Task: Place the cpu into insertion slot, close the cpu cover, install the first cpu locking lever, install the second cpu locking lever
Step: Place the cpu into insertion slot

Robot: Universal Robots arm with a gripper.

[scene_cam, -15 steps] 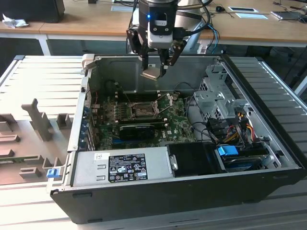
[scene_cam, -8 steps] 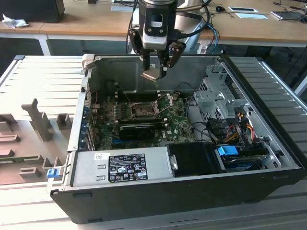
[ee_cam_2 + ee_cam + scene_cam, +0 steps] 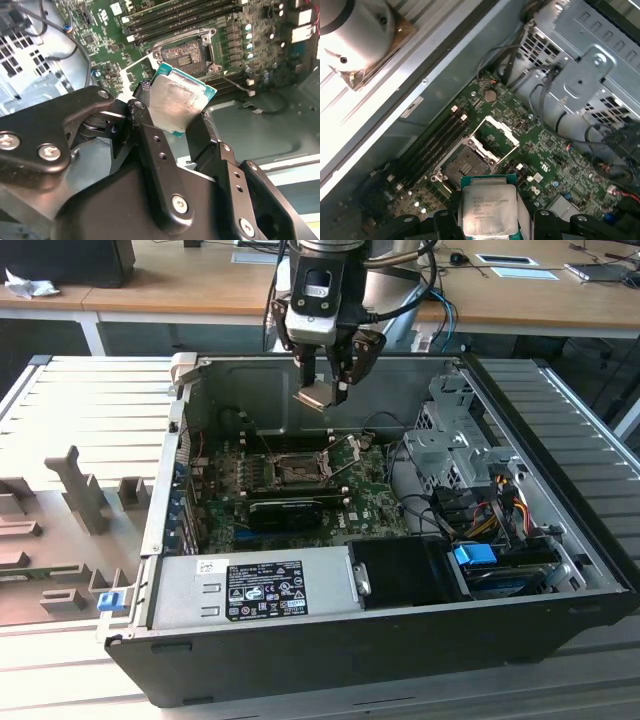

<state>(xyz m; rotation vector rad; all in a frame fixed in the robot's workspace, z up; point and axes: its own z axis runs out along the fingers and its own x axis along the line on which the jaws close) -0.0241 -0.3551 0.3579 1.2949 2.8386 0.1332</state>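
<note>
Gripper [image 3: 325, 390] clamped on the cpu [image 3: 175, 102], hanging above the open computer case [image 3: 300, 660]. Insertion slot [image 3: 463, 167] bare below; cpu cover [image 3: 498, 134] hinged up.

There were one cpu [image 3: 177, 102], one gripper [image 3: 172, 122] (two fingers [image 3: 150, 145]), and, below the gripper, one slot [image 3: 187, 55] and one cover [image 3: 502, 130].

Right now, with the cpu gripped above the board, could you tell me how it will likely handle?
The cpu looks a thin, rigid plate, so it probably won't flex. Its smooth metal top and the edge-only hold by the gripper suggest it could slip or twist. Being small and thin, it is probably light and easily knocked askew.
</note>
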